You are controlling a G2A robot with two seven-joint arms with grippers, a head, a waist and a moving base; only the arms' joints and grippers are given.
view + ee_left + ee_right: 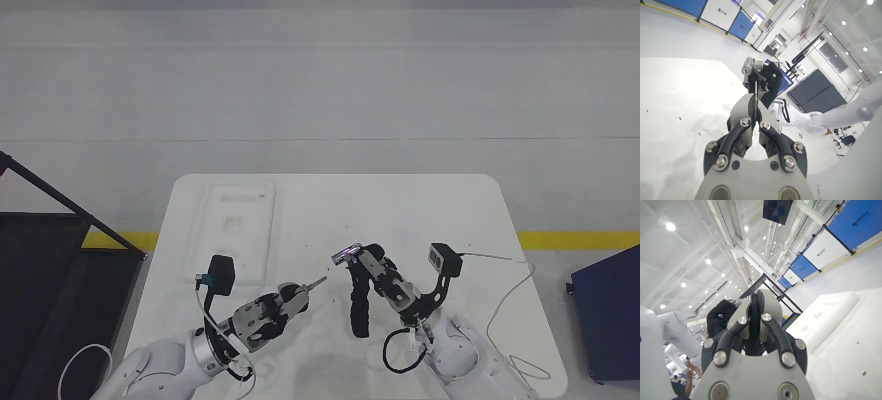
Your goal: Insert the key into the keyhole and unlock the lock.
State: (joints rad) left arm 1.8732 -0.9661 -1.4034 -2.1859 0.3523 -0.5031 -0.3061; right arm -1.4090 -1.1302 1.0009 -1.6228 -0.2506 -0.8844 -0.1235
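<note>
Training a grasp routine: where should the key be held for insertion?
Grip the key by its flat head, squeezing both flat faces, approaching from the end away from the lock. That leaves the thin blade free for the keyhole, as the left gripper holds it.

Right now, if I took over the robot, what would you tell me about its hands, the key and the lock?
Left gripper: shut on the key, held up over the table.
Right gripper: shut on the lock, with the keyhole facing the key.
Done: key and lock are both picked up and brought close.
Left: the key tip is apart from the keyhole. Push it in, then turn it to unlock.
</note>
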